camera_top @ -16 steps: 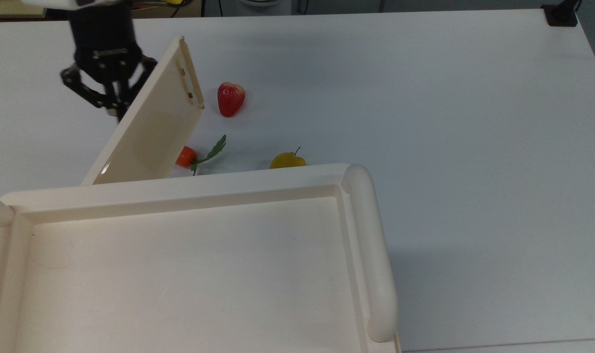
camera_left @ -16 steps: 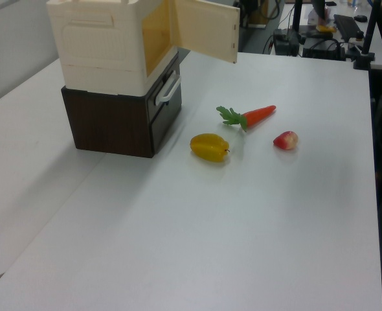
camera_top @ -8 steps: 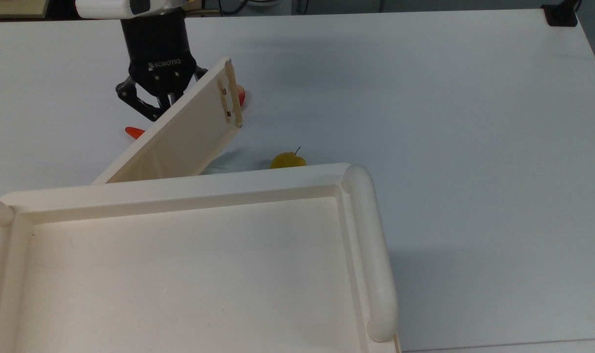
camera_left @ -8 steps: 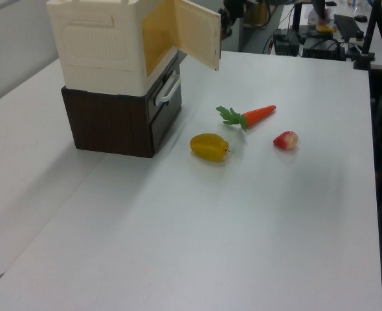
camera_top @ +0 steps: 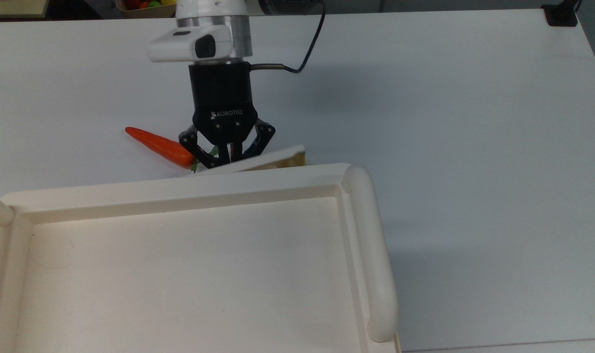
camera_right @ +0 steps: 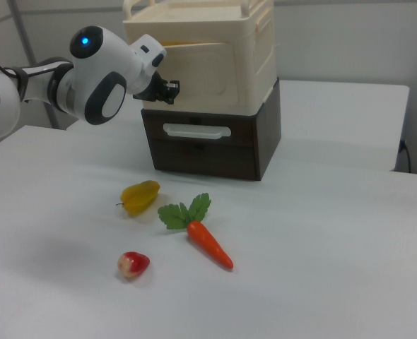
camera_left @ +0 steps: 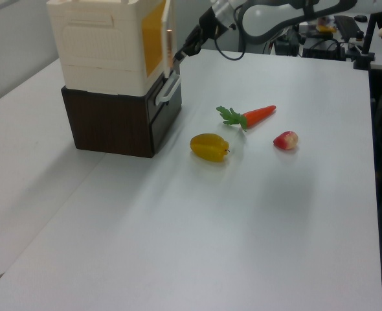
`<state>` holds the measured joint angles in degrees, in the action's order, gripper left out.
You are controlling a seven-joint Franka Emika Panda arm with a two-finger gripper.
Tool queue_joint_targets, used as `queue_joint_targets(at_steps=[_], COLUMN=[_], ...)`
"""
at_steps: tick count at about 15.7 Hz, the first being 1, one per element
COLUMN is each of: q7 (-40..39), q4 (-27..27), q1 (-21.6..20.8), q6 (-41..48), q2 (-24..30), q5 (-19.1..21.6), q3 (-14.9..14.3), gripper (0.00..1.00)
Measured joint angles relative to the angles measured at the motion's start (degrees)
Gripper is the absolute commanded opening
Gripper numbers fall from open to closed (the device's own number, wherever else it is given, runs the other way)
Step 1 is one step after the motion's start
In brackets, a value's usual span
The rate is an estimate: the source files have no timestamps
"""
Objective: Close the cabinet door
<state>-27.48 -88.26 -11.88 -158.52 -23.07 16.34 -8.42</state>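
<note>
cabinet door [camera_top: 258,163] is nearly shut, hanging just ajar on the front of the cream cabinet [camera_top: 179,264], which sits on a dark drawer unit [camera_right: 208,148]. in the top view i see only its thin top edge as a sliver running roughly nine to three o'clock along the cabinet's front rim, its free end toward three and a little proud of the rim. my gripper [camera_top: 227,153] sits at twelve o'clock of that edge, touching or just about touching the outer face, fingers drawn close together and holding nothing. so the door lies at six o'clock from me, its long axis crosswise to my approach, and i judge the remaining move is a short push straight toward six to seat it flush. the carrot [camera_top: 160,145] lies on the table [camera_top: 449,122] at about ten o'clock of my fingers, clear of that push.
</note>
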Motion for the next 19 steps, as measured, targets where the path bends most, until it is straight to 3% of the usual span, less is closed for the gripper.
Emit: queue_joint_targets(at_steps=[11, 19], q7=[8.90, 10.61], q4=[7.56, 8.74], q1=[-0.23, -0.23], q6=[-9.02, -9.72], q2=[-7.79, -8.69], q5=[0.00, -0.01], q3=[1.88, 2.49], gripper=[0.00, 0.00])
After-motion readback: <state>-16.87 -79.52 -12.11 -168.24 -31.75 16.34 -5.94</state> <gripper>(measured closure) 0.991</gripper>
